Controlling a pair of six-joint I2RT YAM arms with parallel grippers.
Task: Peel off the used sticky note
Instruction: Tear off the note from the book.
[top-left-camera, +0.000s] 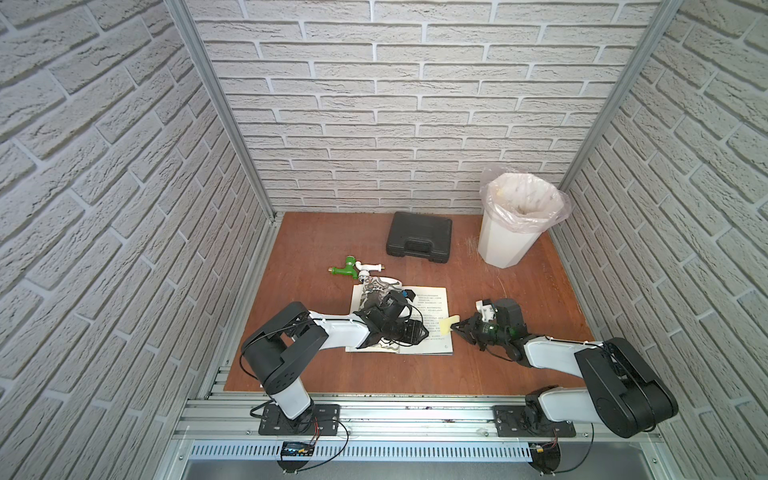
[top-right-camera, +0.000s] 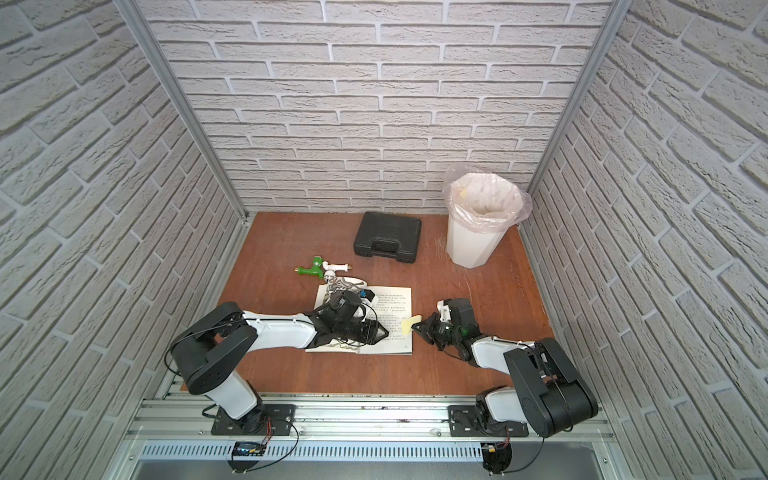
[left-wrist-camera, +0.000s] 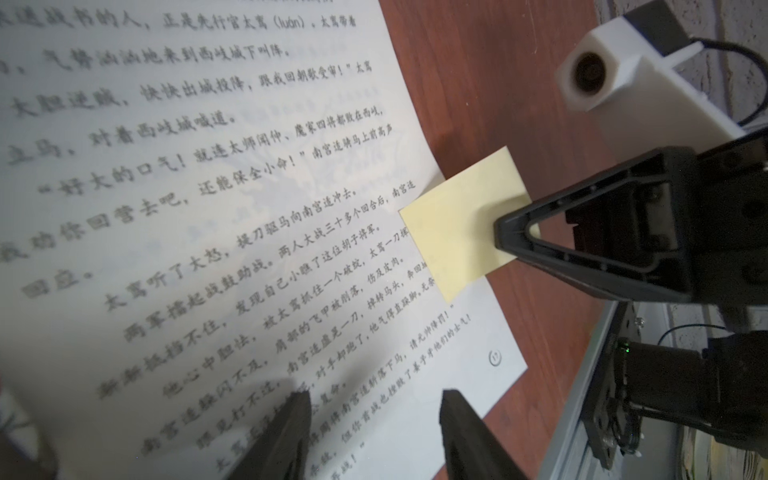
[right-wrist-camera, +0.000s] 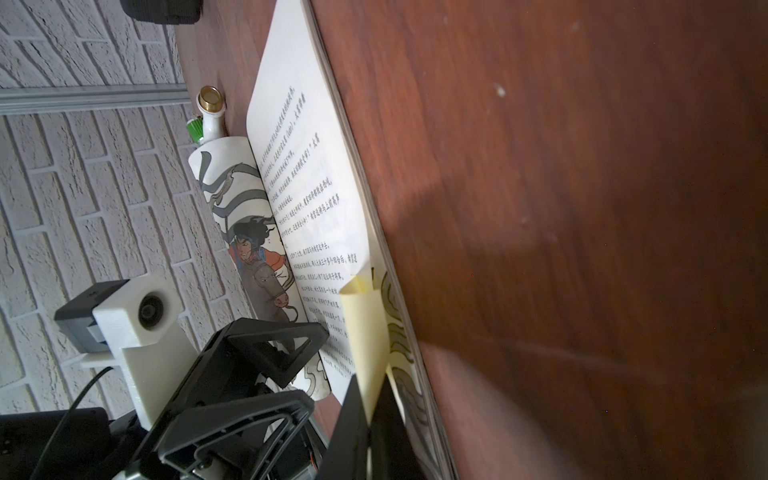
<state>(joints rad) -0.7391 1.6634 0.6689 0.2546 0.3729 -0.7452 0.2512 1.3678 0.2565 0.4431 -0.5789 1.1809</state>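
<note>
An open book (top-left-camera: 428, 299) (top-right-camera: 395, 299) lies on the wooden table. A pale yellow sticky note (top-left-camera: 448, 323) (top-right-camera: 409, 323) (left-wrist-camera: 465, 220) (right-wrist-camera: 365, 328) sits at the outer edge of its right page. My right gripper (top-left-camera: 456, 327) (top-right-camera: 416, 328) (right-wrist-camera: 369, 386) is shut on the note's free end, which overhangs the page. The note's other end still lies against the page and curls slightly. My left gripper (top-left-camera: 420, 332) (top-right-camera: 383, 332) (left-wrist-camera: 374, 399) is open, its two fingertips low over the lower part of the same page (left-wrist-camera: 166, 166) with nothing between them.
A black plastic case (top-left-camera: 419, 237) lies at the back of the table. A white bin (top-left-camera: 505, 245) with a plastic liner stands at the back right. A green and white tap (top-left-camera: 353, 268) lies just behind the book. Brick-pattern walls enclose three sides.
</note>
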